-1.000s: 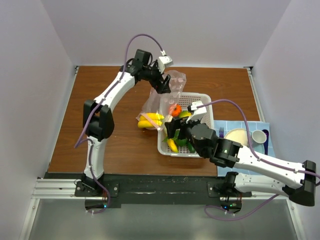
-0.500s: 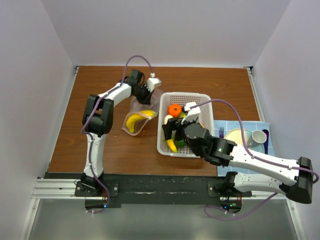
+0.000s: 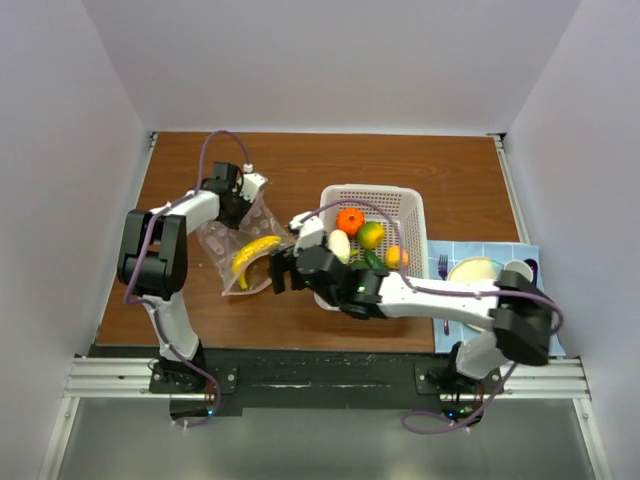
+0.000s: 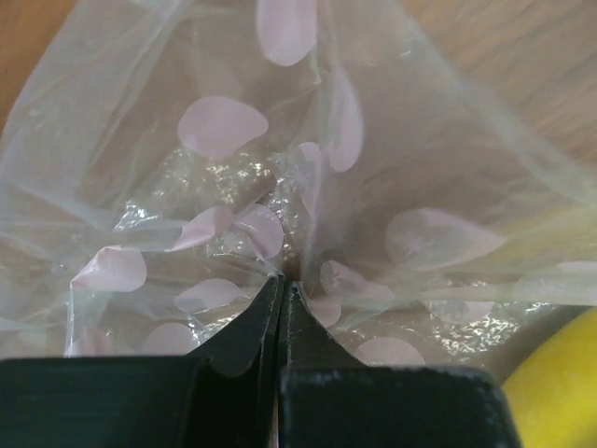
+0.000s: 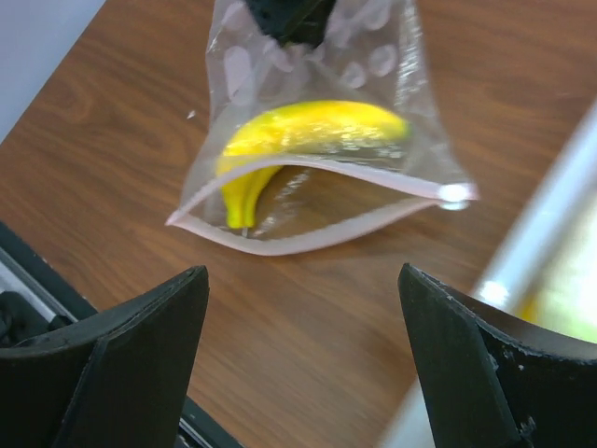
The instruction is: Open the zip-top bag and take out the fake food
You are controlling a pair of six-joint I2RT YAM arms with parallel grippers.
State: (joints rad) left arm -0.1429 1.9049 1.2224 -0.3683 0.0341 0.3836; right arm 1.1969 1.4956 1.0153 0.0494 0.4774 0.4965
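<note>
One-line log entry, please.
left gripper: shut on zip-top bag | right gripper: open, facing bag mouth | banana: inside bag | basket: other fake food

overhead view looks down; wrist views close, sharing bag (image 5: 415,154)

Robot lab cell: plain white enclosure walls (image 3: 60,220), wood-top table (image 3: 430,165), aluminium mounting rail (image 3: 105,376) along near edge

Clear zip-top bag (image 4: 298,168), pink petal spots; yellow banana (image 5: 308,131); white basket (image 3: 417,225).
</note>
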